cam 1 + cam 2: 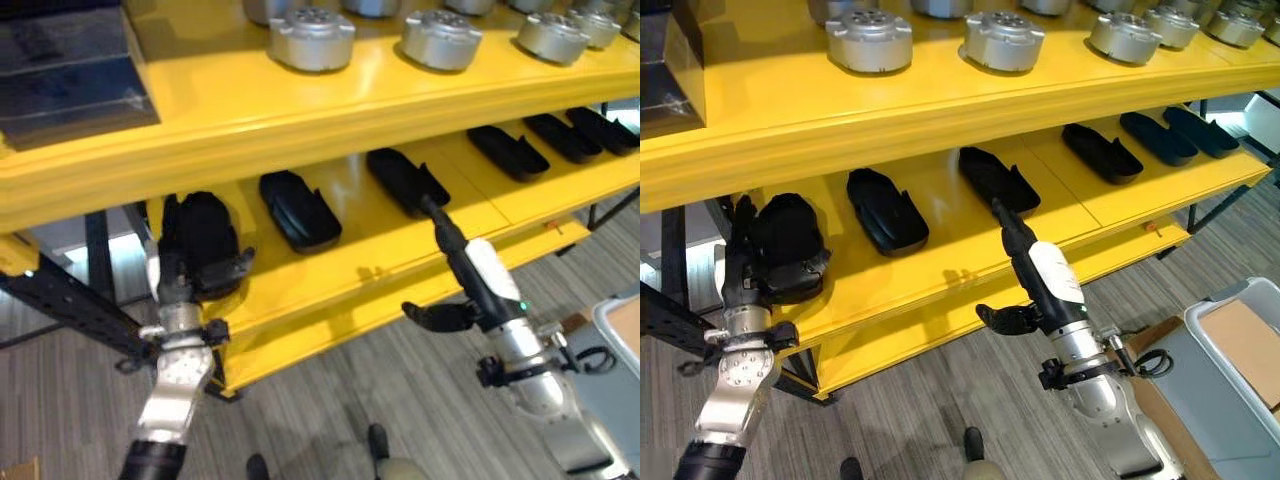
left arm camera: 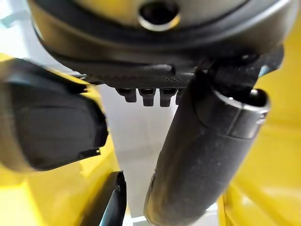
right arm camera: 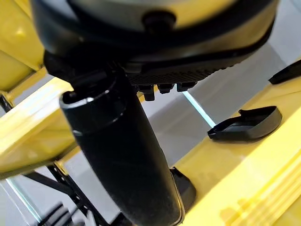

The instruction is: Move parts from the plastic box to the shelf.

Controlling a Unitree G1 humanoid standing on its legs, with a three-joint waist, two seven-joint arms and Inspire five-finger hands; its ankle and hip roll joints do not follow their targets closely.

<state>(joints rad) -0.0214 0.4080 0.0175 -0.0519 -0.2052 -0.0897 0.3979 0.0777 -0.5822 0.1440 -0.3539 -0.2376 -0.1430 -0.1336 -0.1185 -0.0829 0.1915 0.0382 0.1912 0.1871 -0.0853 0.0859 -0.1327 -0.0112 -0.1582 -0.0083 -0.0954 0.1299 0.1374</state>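
**Left hand at the shelf's left end with a dark part; right hand reaching toward a part already placed**

We stood before a yellow shelf [image 1: 330, 290] with two levels. The upper level carried a row of round silver metal parts [image 1: 312, 38]. The lower level carried a row of long black parts, each lying with its long axis running from the front edge toward the back.

Our left hand [image 1: 195, 262] was raised at the left end of the lower level, its fingers open and straight beside a bulky black part [image 1: 205, 235]. That part sat at the shelf's front left corner, touching or just above the yellow surface; we could not tell which. The nearest placed part [image 1: 300, 210] lay just to its right.

Our right hand [image 1: 470, 295] reached up from the lower right, its fingers extended straight toward the next black part [image 1: 405, 180], the fingertips at or touching its near end, with the thumb hanging apart below. It held nothing.

We judged the left hand the one nearer to finishing a placement. The plastic box [image 1: 1240, 370] sat low on our right, well apart from both hands.
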